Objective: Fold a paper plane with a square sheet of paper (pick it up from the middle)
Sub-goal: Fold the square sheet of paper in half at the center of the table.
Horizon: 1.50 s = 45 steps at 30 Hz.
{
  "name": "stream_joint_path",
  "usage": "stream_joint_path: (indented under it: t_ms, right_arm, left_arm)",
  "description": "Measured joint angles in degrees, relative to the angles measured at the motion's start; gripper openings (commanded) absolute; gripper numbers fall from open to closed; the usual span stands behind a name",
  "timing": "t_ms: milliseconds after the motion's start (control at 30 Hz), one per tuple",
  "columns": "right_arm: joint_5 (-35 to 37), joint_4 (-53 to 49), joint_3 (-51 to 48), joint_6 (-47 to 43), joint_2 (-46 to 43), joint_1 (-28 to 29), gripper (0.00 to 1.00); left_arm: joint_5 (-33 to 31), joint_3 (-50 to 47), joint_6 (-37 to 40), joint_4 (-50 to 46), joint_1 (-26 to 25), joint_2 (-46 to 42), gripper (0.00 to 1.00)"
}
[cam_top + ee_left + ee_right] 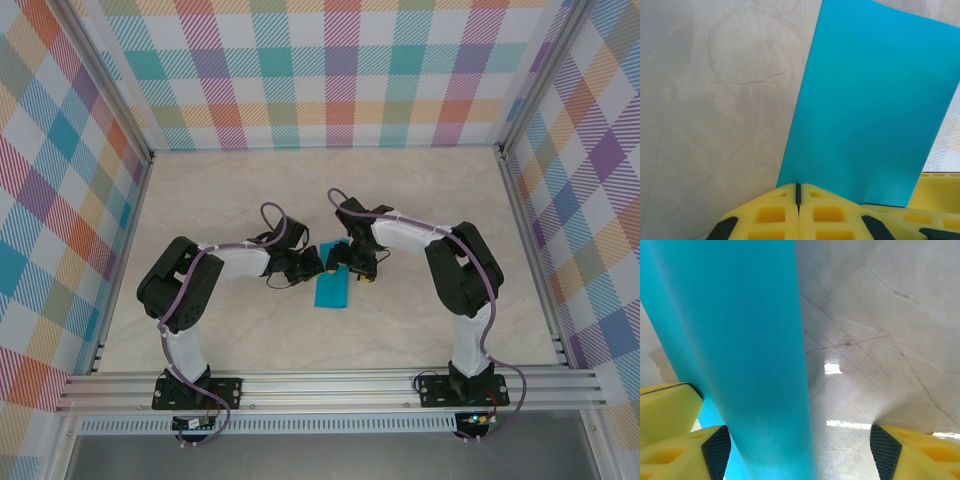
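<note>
From above you see the teal sheet (330,288) mid-table; your wrist cameras add the left gripper (797,192) closed at its edge and the right gripper (800,452) spread wide around it.

bright, even light; small glare patches on the table (832,368); the close paper (740,340) looks blurred.

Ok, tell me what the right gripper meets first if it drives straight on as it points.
Most likely the teal paper: it crosses part of the gap of the open right gripper, close ahead. Past its edge, the table lies beyond. Depth is hard to judge.
</note>
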Motion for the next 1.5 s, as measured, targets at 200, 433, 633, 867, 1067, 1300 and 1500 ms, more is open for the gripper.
stream_joint_path:
  t_ms: [200, 433, 633, 867, 1067, 1300, 1500]
  right_arm:
    - [0.39, -0.46, -1.18, -0.83, -0.83, -0.57, 0.7]
    - [0.39, -0.52, -1.64, -1.09, -1.03, -0.57, 0.68]
    - [0.44, -0.61, -1.64, -1.05, -0.9, -0.57, 0.68]
    - [0.94, -0.94, -1.36, -0.87, -0.63, -0.57, 0.69]
    - [1.07, -1.25, -0.98, -0.87, -0.37, -0.57, 0.7]
    - [1.31, -1.86, -0.48, -0.85, 0.07, -0.57, 0.68]
    - [1.66, -2.21, -0.33, -0.87, 0.17, -0.57, 0.68]
  left_arm:
    - [-0.02, 0.0, 0.04, 0.0, 0.0, 0.0, 0.0]
    - [0.31, 0.2, 0.24, -0.09, 0.0, 0.0, 0.0]
    - [-0.57, 1.49, 1.86, -3.04, 0.0, -1.31, 0.08]
    - [-6.38, 2.1, 3.21, -7.34, 0.0, -12.33, 0.11]
    - [-9.94, 1.55, 3.17, -8.55, 0.0, -15.23, 0.11]
    - [-9.42, 0.83, 3.15, -9.11, 0.0, -14.49, 0.09]
    - [-8.04, 0.83, 3.17, -9.09, 0.02, -13.31, 0.08]
